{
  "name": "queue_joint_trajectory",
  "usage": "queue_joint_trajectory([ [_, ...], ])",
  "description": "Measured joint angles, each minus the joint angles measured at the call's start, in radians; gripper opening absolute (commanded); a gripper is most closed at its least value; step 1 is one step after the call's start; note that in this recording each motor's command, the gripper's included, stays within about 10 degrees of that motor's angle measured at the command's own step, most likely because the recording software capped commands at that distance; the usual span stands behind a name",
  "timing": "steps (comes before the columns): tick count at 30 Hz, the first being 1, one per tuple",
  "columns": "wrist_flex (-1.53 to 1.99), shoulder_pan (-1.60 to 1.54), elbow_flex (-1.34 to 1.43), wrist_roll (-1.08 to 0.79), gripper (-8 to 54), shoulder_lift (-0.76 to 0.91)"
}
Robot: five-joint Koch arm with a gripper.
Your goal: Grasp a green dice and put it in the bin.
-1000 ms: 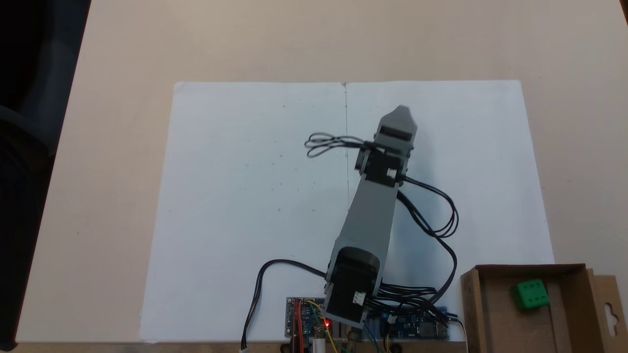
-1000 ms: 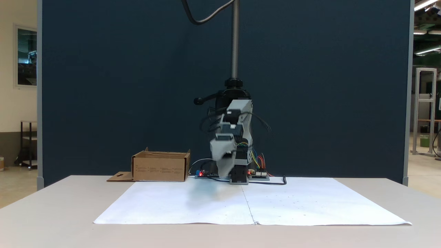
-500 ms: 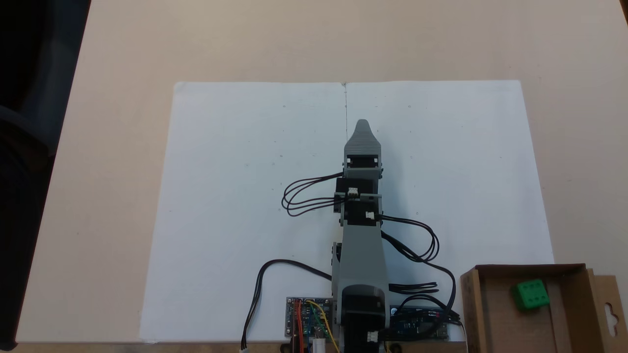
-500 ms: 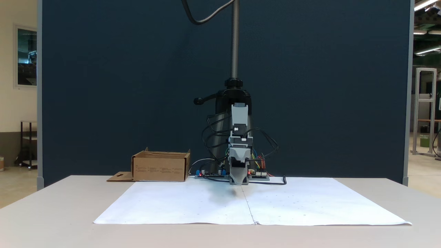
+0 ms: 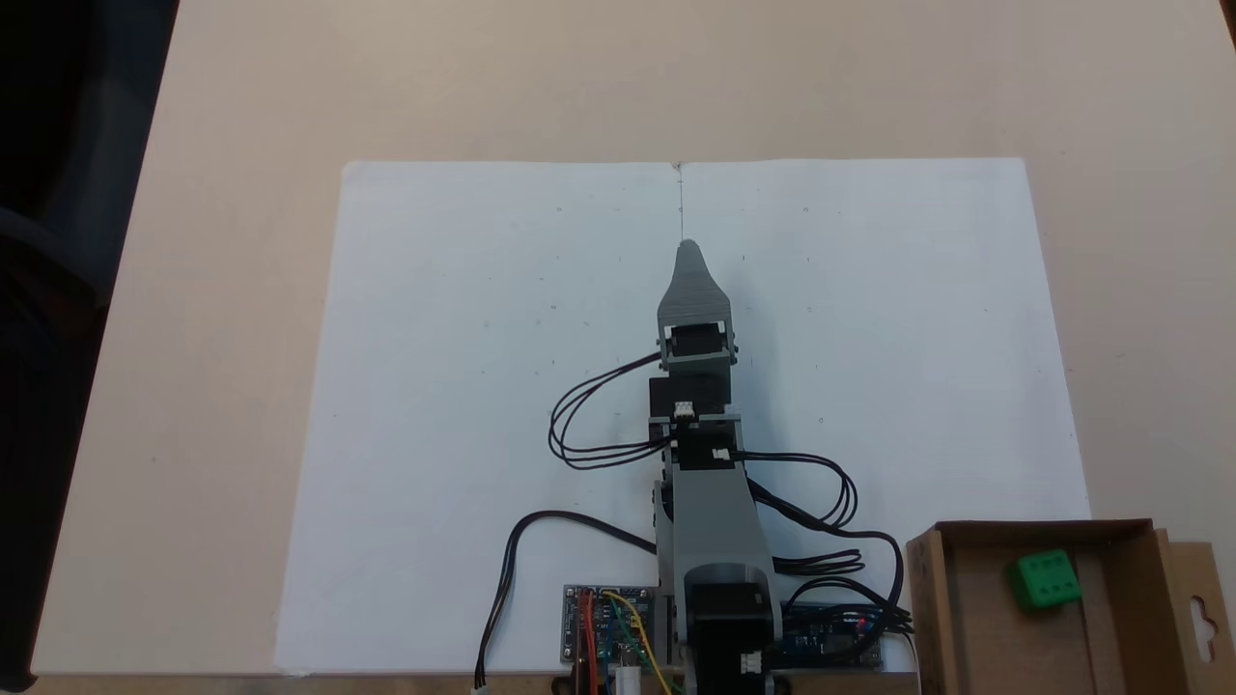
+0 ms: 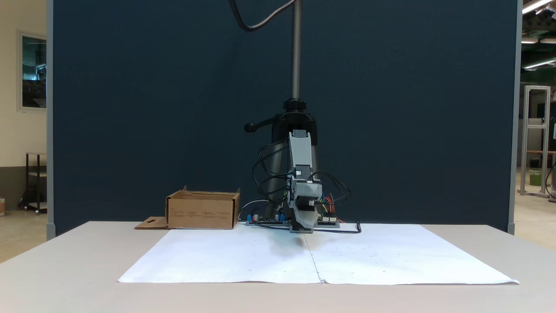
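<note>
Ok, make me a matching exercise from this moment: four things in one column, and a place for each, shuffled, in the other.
Things:
1. green dice
2. bin
3. gripper
4. white paper sheet

Places:
A. over the paper's centre seam, pointing away from the arm's base
B. spread flat over the middle of the table
C. lying inside the cardboard box
D. at the bottom right corner in the fixed view from above, beside the circuit boards

Pairs: 1-C, 2-D, 3-A, 4-B
</note>
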Motion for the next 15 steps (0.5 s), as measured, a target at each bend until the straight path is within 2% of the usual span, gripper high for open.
queue_joint_trajectory([
  [15, -0.348, 0.008, 0.02, 0.0, 43.3, 0.0],
])
